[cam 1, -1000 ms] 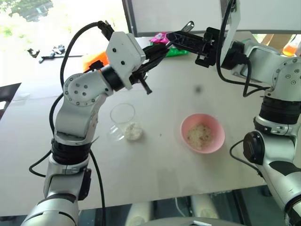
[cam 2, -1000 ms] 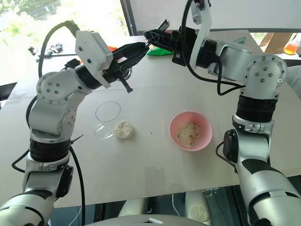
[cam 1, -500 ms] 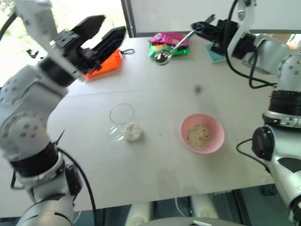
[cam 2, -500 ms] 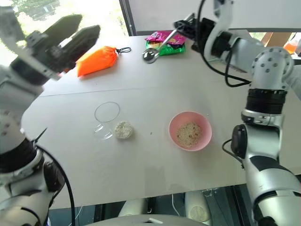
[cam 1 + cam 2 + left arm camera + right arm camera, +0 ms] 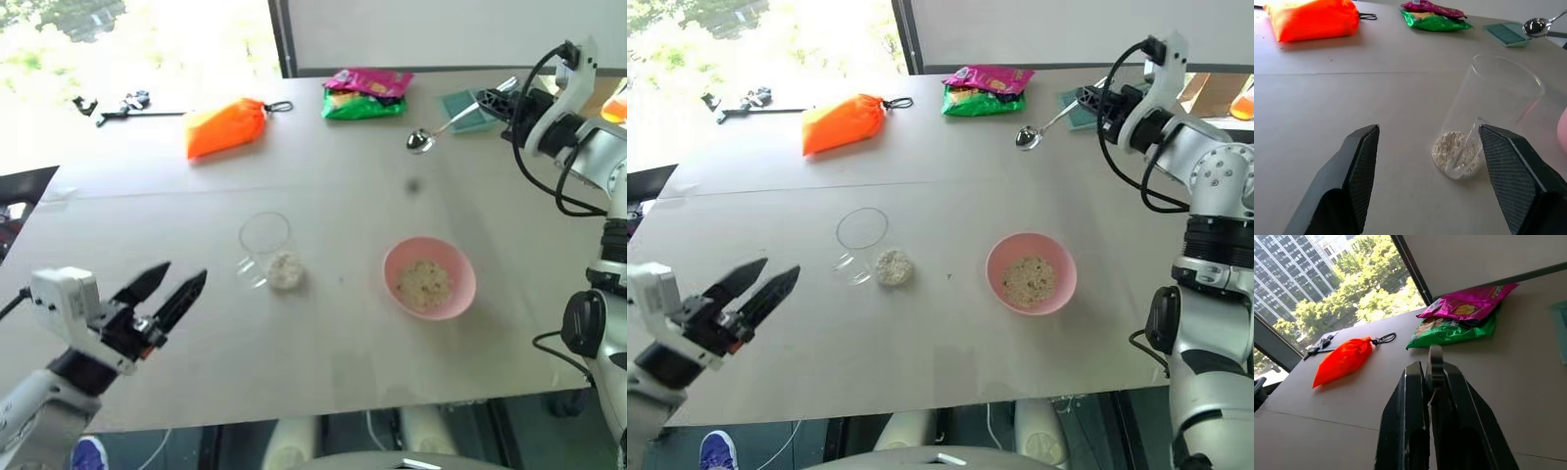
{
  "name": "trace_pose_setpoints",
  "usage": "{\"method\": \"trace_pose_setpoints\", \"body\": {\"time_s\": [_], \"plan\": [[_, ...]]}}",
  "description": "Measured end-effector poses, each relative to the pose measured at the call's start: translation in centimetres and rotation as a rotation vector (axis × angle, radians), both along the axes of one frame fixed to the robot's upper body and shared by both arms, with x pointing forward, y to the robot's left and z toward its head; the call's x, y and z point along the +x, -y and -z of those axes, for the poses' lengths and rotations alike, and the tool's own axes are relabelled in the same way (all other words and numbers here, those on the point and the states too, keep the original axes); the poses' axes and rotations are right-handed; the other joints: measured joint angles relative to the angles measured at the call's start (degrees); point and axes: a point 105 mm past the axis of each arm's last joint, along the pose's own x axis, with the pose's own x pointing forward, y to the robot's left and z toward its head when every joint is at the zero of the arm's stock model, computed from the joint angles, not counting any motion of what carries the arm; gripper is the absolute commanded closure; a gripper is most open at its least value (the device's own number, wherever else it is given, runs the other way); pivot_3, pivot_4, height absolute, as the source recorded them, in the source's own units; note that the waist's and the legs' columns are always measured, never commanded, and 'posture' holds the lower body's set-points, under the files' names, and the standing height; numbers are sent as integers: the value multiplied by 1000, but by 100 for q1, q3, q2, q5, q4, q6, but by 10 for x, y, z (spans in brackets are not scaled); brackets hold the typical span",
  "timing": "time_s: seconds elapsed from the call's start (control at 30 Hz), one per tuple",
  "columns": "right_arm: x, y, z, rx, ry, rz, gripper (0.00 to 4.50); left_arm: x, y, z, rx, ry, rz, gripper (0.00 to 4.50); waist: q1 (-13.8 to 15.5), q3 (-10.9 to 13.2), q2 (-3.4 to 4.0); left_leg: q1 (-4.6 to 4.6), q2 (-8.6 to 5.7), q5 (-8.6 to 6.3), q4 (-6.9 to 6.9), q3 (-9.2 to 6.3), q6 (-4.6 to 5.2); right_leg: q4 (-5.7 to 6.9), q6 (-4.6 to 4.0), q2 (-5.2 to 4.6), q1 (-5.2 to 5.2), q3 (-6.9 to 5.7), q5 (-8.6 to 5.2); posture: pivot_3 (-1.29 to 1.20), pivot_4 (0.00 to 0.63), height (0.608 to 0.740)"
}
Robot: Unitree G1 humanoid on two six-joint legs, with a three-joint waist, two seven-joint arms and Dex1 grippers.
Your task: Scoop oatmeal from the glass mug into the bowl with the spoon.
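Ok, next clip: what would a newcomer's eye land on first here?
Probably the orange pouch at the table's far left, and the pink bowl with oatmeal at centre right. Next, the glass mug beside it, a little oatmeal at its bottom. The right tool is shut on the spoon above the far edge, while the left tool is open, low at the near left.

The spoon (image 5: 421, 140) is shiny metal; the glass mug (image 5: 1484, 115) is clear. The bowl (image 5: 429, 278) looks smooth, the oatmeal (image 5: 285, 270) grainy.

right hand (image 5: 1087, 96) gripping spoon (image 5: 1043, 125) (far corner), bowl (image 5: 1062, 289)
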Motion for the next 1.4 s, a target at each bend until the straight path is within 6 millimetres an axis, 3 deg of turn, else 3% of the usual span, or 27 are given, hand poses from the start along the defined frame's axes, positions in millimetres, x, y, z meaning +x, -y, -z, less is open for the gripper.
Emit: {"method": "trace_pose_setpoints", "body": {"time_s": [0.17,0.33,0.63,1.03,1.17,1.2,1.23,1.27,1.4], "plan": [[-5,-4,1,-8,5,-18,4500,-3,29,24,80,-28,102,1154,48,0,1,-1,-6,-2,0,4,4,-5,0,-5,1,6,0,0,150,740],[-8,-6,-2,-9,16,-31,4500,17,54,32,131,40,84,1154,36,-1,3,0,-2,-5,-4,2,8,-3,0,0,0,4,0,0,150,740],[-19,-10,-10,2,43,-73,4500,48,46,44,186,81,-148,1154,20,-2,6,-1,-3,-8,-7,2,14,-4,0,0,0,3,0,0,150,740],[-21,-10,-8,-1,42,-74,4500,61,35,39,185,140,-251,1154,26,-2,6,-1,-4,-6,-9,3,10,-6,0,-1,0,3,0,0,150,740],[-23,-12,-9,-5,50,-78,4500,64,35,34,174,159,-266,2862,21,-2,6,-1,-4,-5,-9,3,8,-7,1,-1,-1,3,0,0,150,740],[-23,-12,-9,-5,51,-78,4500,65,35,34,174,160,-268,3537,19,-2,6,-1,-4,-5,-10,3,8,-8,0,-1,-1,3,0,0,150,740],[-23,-12,-9,-5,51,-78,4500,65,35,34,174,160,-269,3816,19,-2,6,-1,-4,-5,-10,3,8,-8,1,-1,-1,3,0,0,150,740],[-23,-12,-9,-5,51,-78,4500,65,35,34,175,160,-271,4466,20,-2,6,-1,-4,-5,-10,3,8,-8,1,-1,-1,3,0,0,150,740],[-23,-13,-9,-2,52,-84,4500,66,35,35,176,158,-277,4466,25,-1,6,-1,-4,-5,-10,2,9,-9,1,-1,0,2,0,0,150,740]]}}
